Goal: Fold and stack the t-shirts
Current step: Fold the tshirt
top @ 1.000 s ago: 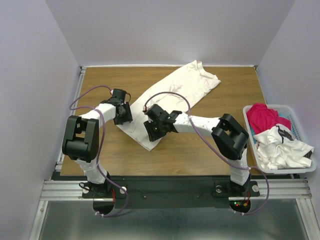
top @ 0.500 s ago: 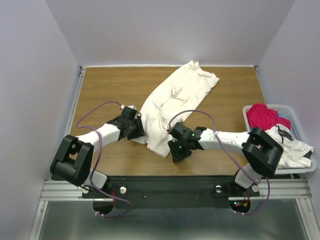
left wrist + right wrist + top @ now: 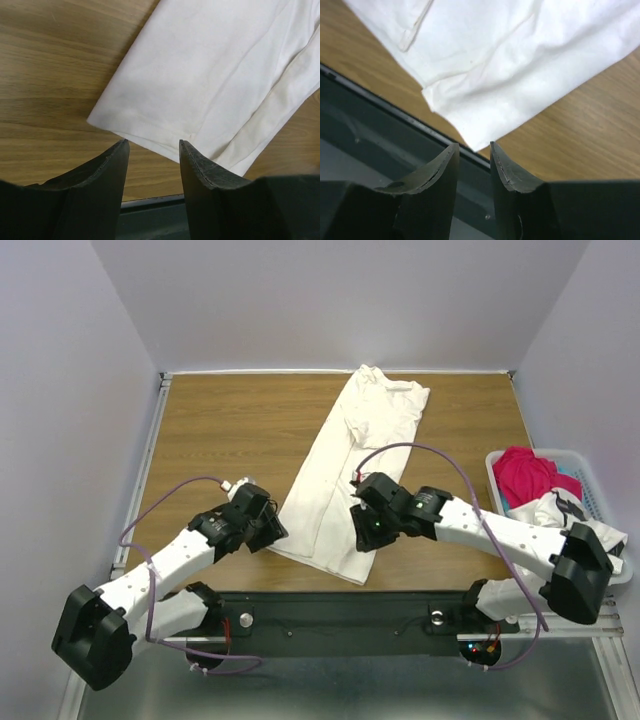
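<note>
Off-white t-shirt (image 3: pixel 340 455) lies lengthwise — on wooden table (image 3: pixel 220 420).

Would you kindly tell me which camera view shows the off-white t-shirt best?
The top external view: it alone shows the off-white t-shirt at full length, stretched across the table. Each wrist view shows only the near end of it, by the table's front edge.

An off-white t-shirt (image 3: pixel 345 475) lies as a long strip on the wooden table (image 3: pixel 220 420), running from far edge to near edge. The left gripper (image 3: pixel 270 532) sits at the shirt's near left corner and the right gripper (image 3: pixel 367 537) at its near right. At the right, a white basket (image 3: pixel 494 478) holds two more: a magenta t-shirt (image 3: pixel 525 475) and a dark-marked white t-shirt (image 3: pixel 565 530).
</note>
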### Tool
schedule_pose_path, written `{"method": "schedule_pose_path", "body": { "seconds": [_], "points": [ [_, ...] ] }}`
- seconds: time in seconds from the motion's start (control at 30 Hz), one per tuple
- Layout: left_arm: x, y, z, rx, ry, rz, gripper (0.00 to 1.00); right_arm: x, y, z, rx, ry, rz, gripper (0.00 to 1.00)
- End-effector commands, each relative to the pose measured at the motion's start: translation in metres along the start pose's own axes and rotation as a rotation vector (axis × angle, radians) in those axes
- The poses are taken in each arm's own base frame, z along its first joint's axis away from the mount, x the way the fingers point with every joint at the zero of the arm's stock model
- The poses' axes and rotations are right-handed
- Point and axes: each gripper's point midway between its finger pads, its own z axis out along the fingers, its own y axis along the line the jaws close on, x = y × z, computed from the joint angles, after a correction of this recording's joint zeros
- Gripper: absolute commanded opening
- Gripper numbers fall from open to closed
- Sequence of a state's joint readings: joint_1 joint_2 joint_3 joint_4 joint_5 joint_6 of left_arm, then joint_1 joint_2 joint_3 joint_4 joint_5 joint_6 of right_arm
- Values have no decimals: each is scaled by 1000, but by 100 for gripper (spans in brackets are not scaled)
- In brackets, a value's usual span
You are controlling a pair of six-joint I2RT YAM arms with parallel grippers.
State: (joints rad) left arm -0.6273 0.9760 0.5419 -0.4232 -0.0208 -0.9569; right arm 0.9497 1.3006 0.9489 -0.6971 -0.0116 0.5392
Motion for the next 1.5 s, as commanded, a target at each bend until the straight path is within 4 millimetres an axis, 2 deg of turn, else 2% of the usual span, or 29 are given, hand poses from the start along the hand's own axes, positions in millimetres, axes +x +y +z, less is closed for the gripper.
{"method": "schedule_pose_path", "body": {
  "seconds": [0.0, 0.03, 0.1, 0.13, 0.2, 0.3, 0.33, 0.37, 0.47, 0.57, 0.67, 0.77, 0.8, 0.83, 0.93, 0.97, 1.0, 1.07, 1.2, 1.33, 1.47],
  "points": [
    [-18, -8, -5, -27, -59, 19, 56, -9, -9, 18, 87, 1, -6, 36],
    [-24, -16, -6, -15, -63, 58, 56, -6, -8, 25, 83, 20, -5, 36],
    [-28, -18, 1, -39, -61, 103, 56, -6, -6, 35, 73, 20, 16, 36],
    [-34, -24, -1, -34, -73, 118, 56, -1, -8, 40, 83, 38, 20, 35],
    [-39, -23, 4, -63, -80, 176, 56, 8, -14, 53, 110, 72, 36, 34],
    [-42, -26, 9, -71, -70, 238, 56, 33, -22, 68, 121, 148, 63, 34],
    [-43, -26, 10, -72, -71, 248, 56, 39, -25, 70, 131, 162, 73, 34],
    [-42, -25, 11, -69, -66, 266, 56, 57, -25, 71, 107, 225, 88, 34],
    [-43, -22, 11, -73, -68, 293, 56, 88, -31, 66, 103, 310, 132, 34],
    [-49, -17, 9, -83, -81, 302, 56, 106, -37, 53, 126, 362, 170, 35],
    [-66, -12, 1, -83, -127, 291, 56, 102, -42, 36, 170, 350, 179, 35],
    [-84, -4, -4, -90, -172, 280, 56, 67, -31, 14, 168, 259, 146, 36],
    [-88, -3, -6, -89, -184, 278, 56, 55, -26, 9, 156, 227, 134, 36],
    [-94, 3, -7, -97, -200, 275, 56, 27, -8, -2, 112, 159, 118, 36],
    [-103, 7, -9, -79, -252, 257, 56, -3, 16, -16, 72, 79, 62, 36],
    [-108, 9, -11, -75, -270, 247, 56, -19, 29, -20, 50, 50, 40, 36],
    [-112, 9, -12, -72, -284, 244, 56, -22, 34, -19, 54, 46, 28, 36],
    [-120, 11, -16, -70, -318, 238, 59, -25, 50, -17, 42, 50, -10, 36],
    [-143, 22, -20, -98, -401, 214, 61, 1, 63, 19, 123, 137, -96, 36],
    [-160, 32, -23, -129, -469, 204, 66, 14, 67, 36, 195, 162, -134, 37],
    [-161, 37, -20, -138, -479, 200, 72, 24, 55, 48, 314, 190, -161, 36]
  ]
}}
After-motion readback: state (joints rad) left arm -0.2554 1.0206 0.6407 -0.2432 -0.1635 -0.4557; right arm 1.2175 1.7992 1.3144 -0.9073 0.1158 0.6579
